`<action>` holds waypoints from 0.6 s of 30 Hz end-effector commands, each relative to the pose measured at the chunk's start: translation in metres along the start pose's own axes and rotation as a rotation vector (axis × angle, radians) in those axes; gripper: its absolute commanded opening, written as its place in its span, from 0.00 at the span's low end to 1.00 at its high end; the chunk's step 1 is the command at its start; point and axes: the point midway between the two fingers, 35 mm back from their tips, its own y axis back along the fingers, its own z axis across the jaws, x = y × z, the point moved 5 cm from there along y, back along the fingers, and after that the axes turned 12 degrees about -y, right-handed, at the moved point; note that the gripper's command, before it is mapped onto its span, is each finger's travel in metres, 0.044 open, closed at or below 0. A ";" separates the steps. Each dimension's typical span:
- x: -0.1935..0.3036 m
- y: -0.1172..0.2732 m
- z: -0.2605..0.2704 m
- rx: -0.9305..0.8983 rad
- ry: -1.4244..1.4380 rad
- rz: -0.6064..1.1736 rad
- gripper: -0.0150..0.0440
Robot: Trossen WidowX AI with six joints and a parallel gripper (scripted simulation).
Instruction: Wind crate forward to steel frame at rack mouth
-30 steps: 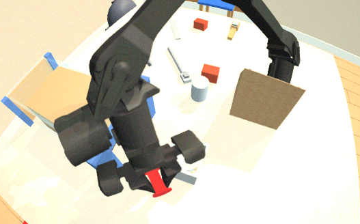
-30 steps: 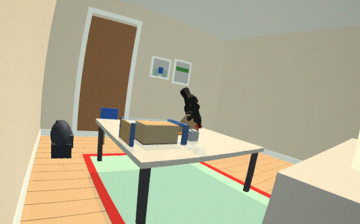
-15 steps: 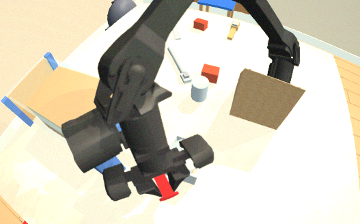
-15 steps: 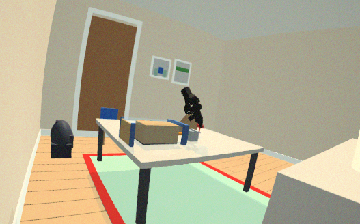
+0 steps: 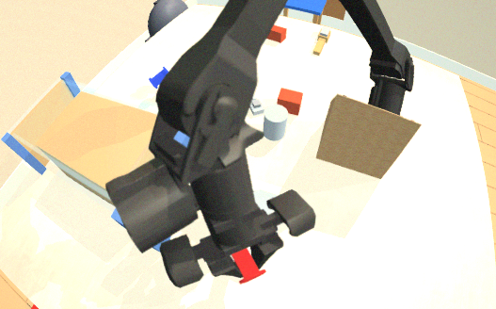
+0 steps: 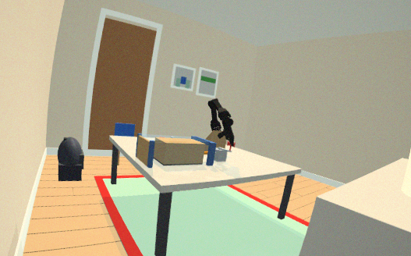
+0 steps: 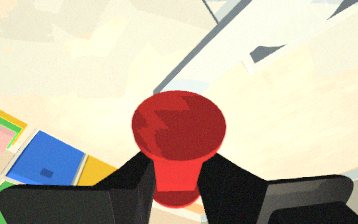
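The crate [image 5: 101,141] [image 6: 178,152] sits flat in the guard cubby, its front end near the blue frame post [image 6: 211,154]. A bit of orange shows between them; contact cannot be told. The grey winch [image 6: 221,155] stands just outside the frame and is mostly hidden by the arm in the top view. My gripper [image 5: 248,263] [image 6: 231,144] [image 7: 175,146] is shut on the red knob [image 5: 249,269] [image 7: 179,125] of the winch handle, beyond the winch from the crate. The handle's grey arm [image 7: 200,47] runs up and right from the knob in the wrist view; its key end is hidden.
A grey cylinder [image 5: 275,123], a red block [image 5: 290,101] and an upright brown board [image 5: 366,138] stand behind the gripper. A blue spool-shaped piece [image 5: 159,78], another red block [image 5: 278,34] and a wooden tool [image 5: 320,43] lie farther back. Blue posts [image 5: 24,154] mark the cubby's far end.
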 end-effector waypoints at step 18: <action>0.007 -0.010 -0.041 0.043 0.003 0.008 0.25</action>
